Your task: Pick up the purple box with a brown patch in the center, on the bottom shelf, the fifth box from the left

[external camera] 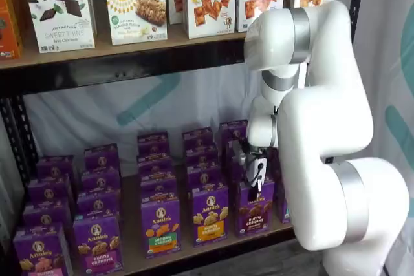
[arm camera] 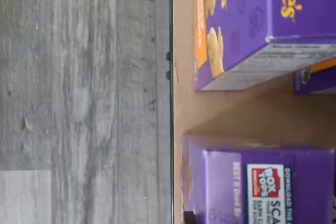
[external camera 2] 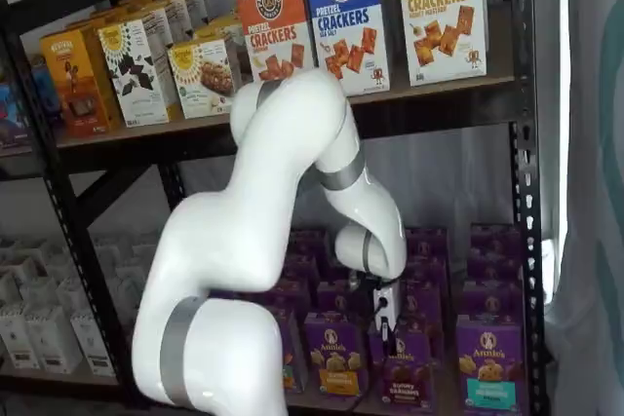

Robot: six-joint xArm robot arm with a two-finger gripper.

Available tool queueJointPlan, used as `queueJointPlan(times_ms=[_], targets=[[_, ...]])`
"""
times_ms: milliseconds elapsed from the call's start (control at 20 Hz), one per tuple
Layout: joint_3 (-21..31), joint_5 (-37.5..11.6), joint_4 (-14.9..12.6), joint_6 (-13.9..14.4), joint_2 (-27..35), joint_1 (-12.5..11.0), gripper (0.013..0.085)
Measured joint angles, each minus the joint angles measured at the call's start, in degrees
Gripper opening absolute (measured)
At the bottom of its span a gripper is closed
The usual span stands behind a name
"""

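Purple box (external camera: 254, 207): upright at the front edge of the bottom shelf (external camera: 213, 250), toward its right end. Gripper (external camera: 256, 182): fingers closed, apparently on the box top. Risk: shallow hold slips; lift clips the neighbouring yellow-band carton (external camera: 209, 213)

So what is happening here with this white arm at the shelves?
The white arm has reached down to the bottom shelf, among the purple Annie's boxes. Its claw sits at the top of the purple box with brown bunny cookies on the front, in the front row. The fingers appear closed on it. The box seems to rest on the shelf, not yet lifted.
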Motion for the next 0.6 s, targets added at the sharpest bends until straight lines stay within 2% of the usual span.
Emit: queueJointPlan(times_ms=[100,350,600], targets=[[1.19,0.15,-0.25,0.37,-0.93,0.12,0.0370],[4.80,0.65,-3.22,2.98,-3.81,-0.02,0.0370],[10.29,0.42,-1.16,0.97,-8.37,-0.05,0.0370]])
